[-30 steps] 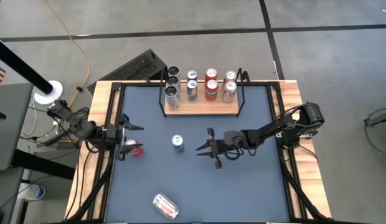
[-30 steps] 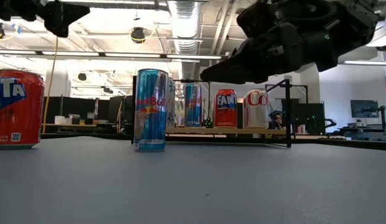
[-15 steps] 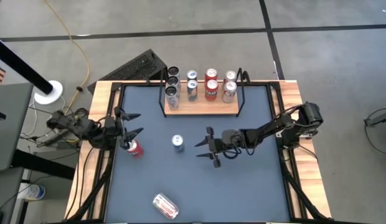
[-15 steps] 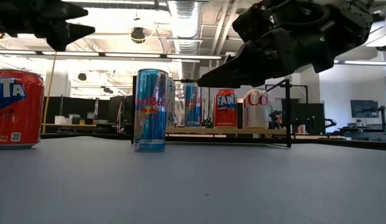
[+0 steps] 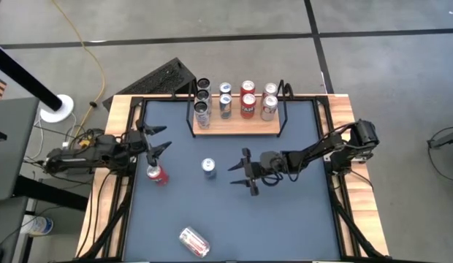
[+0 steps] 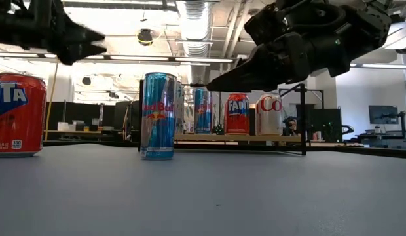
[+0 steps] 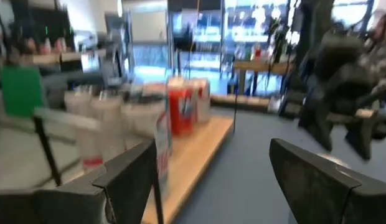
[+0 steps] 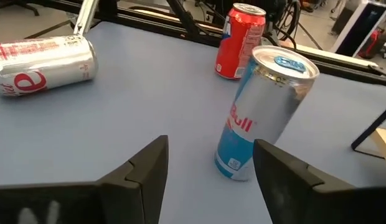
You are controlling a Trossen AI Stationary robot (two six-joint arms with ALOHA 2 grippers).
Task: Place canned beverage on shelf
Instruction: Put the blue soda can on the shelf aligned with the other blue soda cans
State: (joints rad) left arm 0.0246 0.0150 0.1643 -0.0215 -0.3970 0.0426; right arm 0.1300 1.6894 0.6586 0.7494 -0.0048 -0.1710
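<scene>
My left pincer (image 5: 157, 139) has pulled back from the upright red soda can (image 5: 156, 174), wide open and empty. My right pincer (image 5: 243, 172) hovers half open beside the tall blue-silver can (image 5: 208, 167) on the desk, short of the light-wood shelf (image 5: 237, 126).

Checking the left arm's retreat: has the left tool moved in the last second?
Yes. In the high view the left tool was high over the red can; it now sits open, nearer the shelf, with the can left standing.

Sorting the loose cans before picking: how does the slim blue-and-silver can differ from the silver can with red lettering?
The slim blue-and-silver can stands upright mid-table; the silver can with red lettering lies on its side near the front edge. The first is taller and narrower, the second stouter. Both sit off the shelf, ungripped.
</scene>
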